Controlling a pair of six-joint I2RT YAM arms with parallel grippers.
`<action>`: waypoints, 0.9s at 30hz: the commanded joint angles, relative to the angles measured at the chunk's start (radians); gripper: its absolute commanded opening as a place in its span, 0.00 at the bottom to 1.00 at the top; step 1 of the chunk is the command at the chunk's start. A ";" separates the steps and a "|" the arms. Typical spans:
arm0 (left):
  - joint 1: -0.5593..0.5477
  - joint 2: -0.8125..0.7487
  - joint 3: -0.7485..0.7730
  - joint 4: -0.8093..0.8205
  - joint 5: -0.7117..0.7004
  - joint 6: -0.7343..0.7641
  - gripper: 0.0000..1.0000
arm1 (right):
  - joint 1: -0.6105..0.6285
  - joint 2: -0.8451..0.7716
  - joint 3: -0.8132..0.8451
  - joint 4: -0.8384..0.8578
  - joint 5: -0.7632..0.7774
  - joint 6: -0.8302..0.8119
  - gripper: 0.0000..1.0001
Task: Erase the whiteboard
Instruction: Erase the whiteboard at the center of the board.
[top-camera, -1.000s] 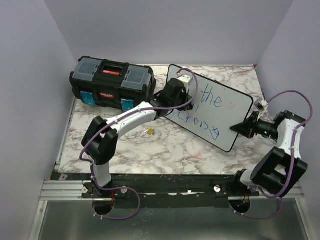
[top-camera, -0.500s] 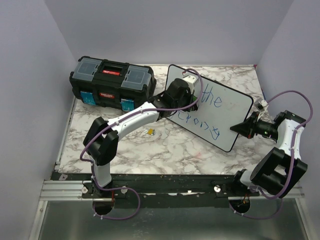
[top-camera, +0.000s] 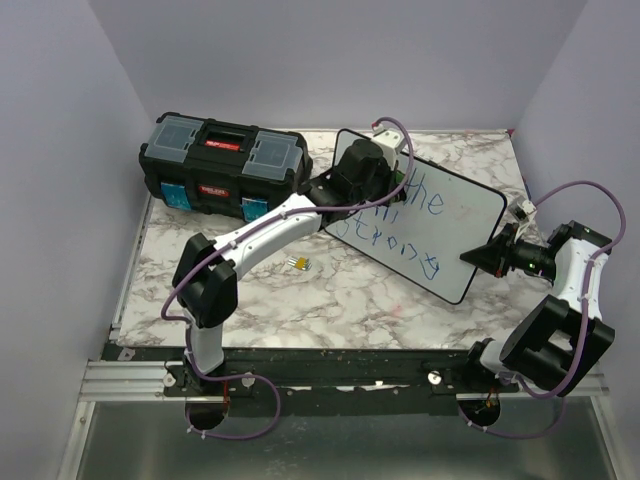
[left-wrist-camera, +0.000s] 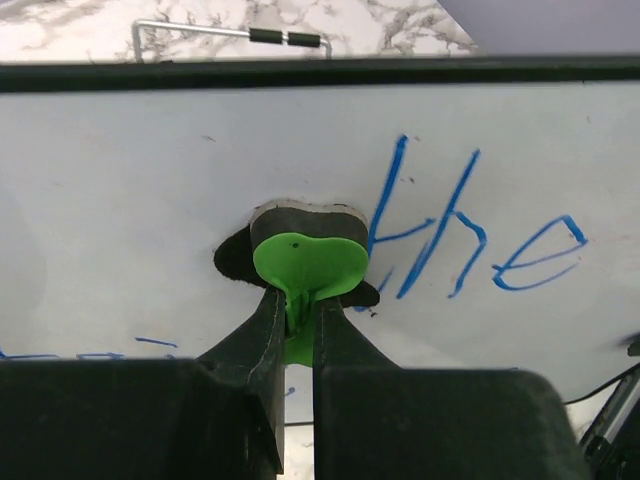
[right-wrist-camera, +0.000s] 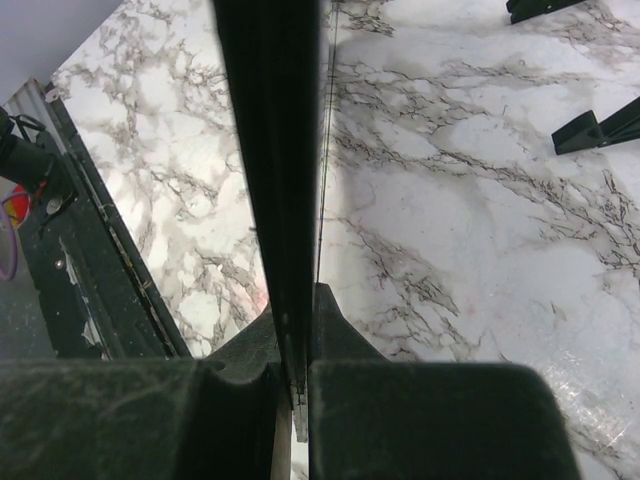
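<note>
The whiteboard (top-camera: 470, 225) stands tilted at the table's right back, with blue lettering (left-wrist-camera: 470, 235) reading "the" and a second blue line below it. My left gripper (top-camera: 385, 168) is shut on a green eraser (left-wrist-camera: 308, 262). The eraser's dark pad is pressed against the whiteboard (left-wrist-camera: 130, 180), just left of the "t". The left gripper (left-wrist-camera: 298, 305) pinches the eraser's green tab. My right gripper (top-camera: 478, 256) is shut on the board's lower right edge. In the right wrist view the black rim (right-wrist-camera: 270, 150) runs between the right gripper's (right-wrist-camera: 298, 320) fingers.
A black toolbox (top-camera: 220, 165) sits at the back left, close to the left arm's forearm. A small yellow object (top-camera: 298, 263) lies on the marble table (top-camera: 330, 300) in front of the board. Black board feet (right-wrist-camera: 600, 128) rest on the marble. Walls close three sides.
The left gripper has slid the eraser up and to the right across the board, toward the top edge beside "the". The lower line of lettering now shows more. The right arm has not moved.
</note>
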 joint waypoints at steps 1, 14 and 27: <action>-0.054 0.019 -0.063 0.011 0.013 -0.016 0.00 | 0.012 -0.025 -0.003 -0.013 -0.041 -0.045 0.01; -0.058 0.075 0.152 -0.135 -0.178 0.059 0.00 | 0.011 -0.030 -0.002 -0.014 -0.043 -0.042 0.01; -0.062 0.060 0.045 -0.094 -0.044 0.027 0.00 | 0.012 -0.031 -0.004 -0.013 -0.043 -0.044 0.01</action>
